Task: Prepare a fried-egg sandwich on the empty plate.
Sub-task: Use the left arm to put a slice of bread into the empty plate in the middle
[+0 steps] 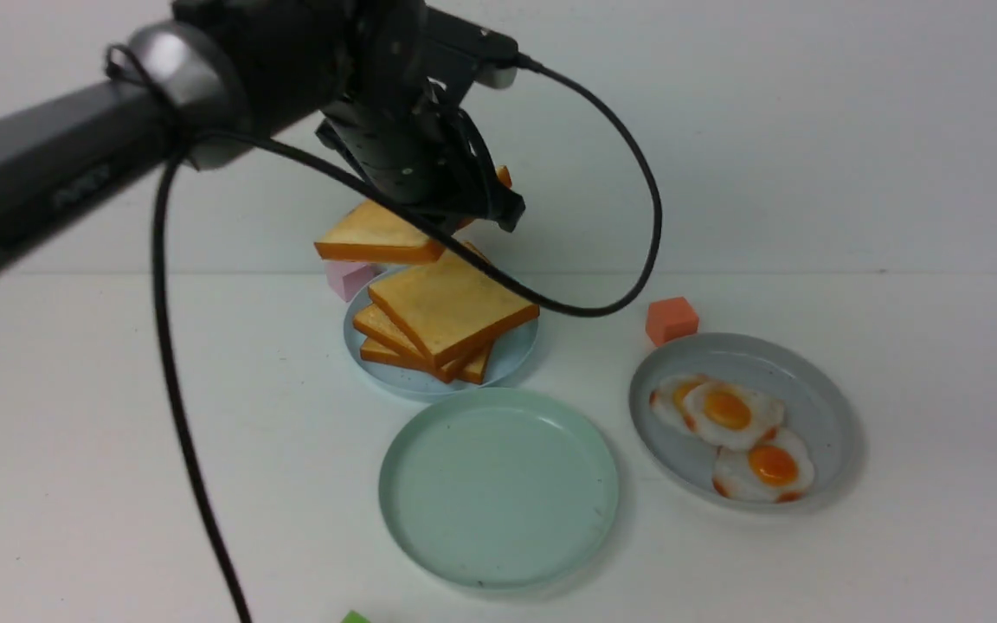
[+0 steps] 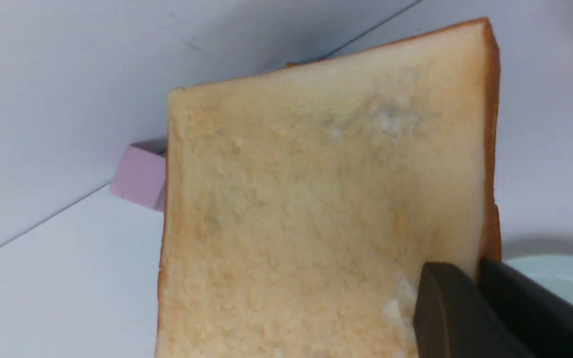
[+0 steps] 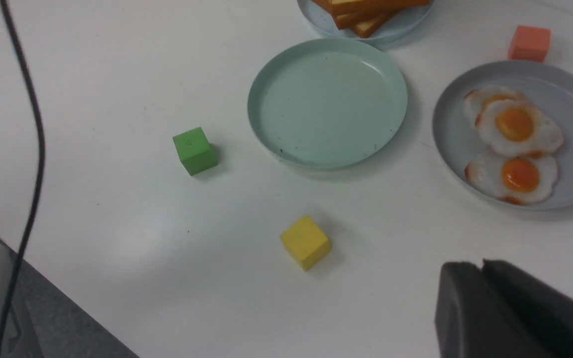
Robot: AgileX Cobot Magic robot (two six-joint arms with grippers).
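Left claw (image 2: 475,278): clenched on toast (image 2: 316,199) corner, 11 o'clock above pile (image 1: 447,316).
Right claw (image 3: 483,278): seemingly clenched, over table (image 3: 117,223).
Plate (image 1: 498,554): 6 o'clock of pile.
Eggs (image 1: 728,407): 3 o'clock of plate.

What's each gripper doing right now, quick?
Left gripper: closed on a toast slice, held in the air.
Right gripper: closed, holding nothing.

White table (image 1: 897,562) carries mint plate (image 1: 498,489), blue plate (image 1: 511,350), grey plate (image 1: 819,389), coloured cubes (image 1: 672,320).
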